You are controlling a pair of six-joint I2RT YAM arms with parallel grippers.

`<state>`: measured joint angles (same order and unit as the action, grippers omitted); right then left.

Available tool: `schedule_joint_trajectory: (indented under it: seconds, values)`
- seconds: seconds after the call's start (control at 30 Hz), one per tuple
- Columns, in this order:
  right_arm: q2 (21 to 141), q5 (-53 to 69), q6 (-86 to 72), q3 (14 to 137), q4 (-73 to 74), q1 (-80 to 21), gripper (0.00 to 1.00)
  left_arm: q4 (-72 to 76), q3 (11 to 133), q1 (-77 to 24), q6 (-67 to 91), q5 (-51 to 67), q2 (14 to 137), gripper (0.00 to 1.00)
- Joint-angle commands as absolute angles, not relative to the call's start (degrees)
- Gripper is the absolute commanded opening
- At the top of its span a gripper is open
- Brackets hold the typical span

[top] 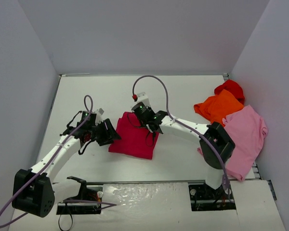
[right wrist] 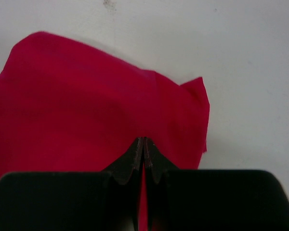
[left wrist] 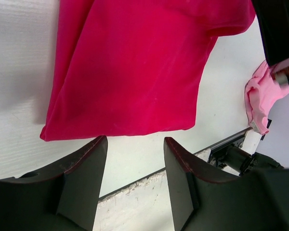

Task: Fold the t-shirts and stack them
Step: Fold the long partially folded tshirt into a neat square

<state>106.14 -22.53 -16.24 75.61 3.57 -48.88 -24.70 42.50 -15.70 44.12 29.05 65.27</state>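
- The crimson t-shirt [top: 134, 137] lies partly folded in a rough rectangle in the middle of the white worktop [top: 86, 91], between the two arms.
- The right gripper [right wrist: 143, 149] sits at the shirt's far right part. Its fingers are pressed together with no cloth pinched at the tips, and the crimson cloth lies smooth beneath them.
- The left gripper [left wrist: 135, 178] hangs just beside the shirt's left edge. Its fingers are spread with only bare worktop between them, and they do not touch the cloth.
- The other three shirts sit bunched at the worktop's right side, well apart from the crimson one.
- The bright red t-shirt [top: 231, 88] is farthest back, against the wall.
- The orange t-shirt [top: 216, 107] touches it on the near side.
- The light pink t-shirt [top: 245, 134] is spread nearest, reaching the right edge, its left part hidden behind the right arm.
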Motion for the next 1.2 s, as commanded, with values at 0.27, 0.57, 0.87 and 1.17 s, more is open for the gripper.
schedule_joint_trajectory:
  seconds: [0.27, 0.57, 0.87, 1.17]
  values:
    - [92.54, -22.99, -24.32, 63.16, 6.49, -50.19, 0.00, -19.96, 43.51, -15.97, 44.38, 30.94, 65.50, 0.45]
    - [102.34, -23.99, -21.23, 66.57, 3.42, -49.25, 0.00, -20.68, 43.29, -16.00, 44.21, 30.30, 64.66, 0.45]
    - [107.57, -24.44, -16.81, 72.65, 2.55, -45.64, 0.00, -20.48, 42.37, -16.00, 43.95, 30.24, 64.78, 0.45]
    - [106.30, -22.89, -14.06, 75.67, 3.25, -41.48, 0.00, -20.21, 42.71, -16.00, 43.68, 30.19, 65.52, 0.44]
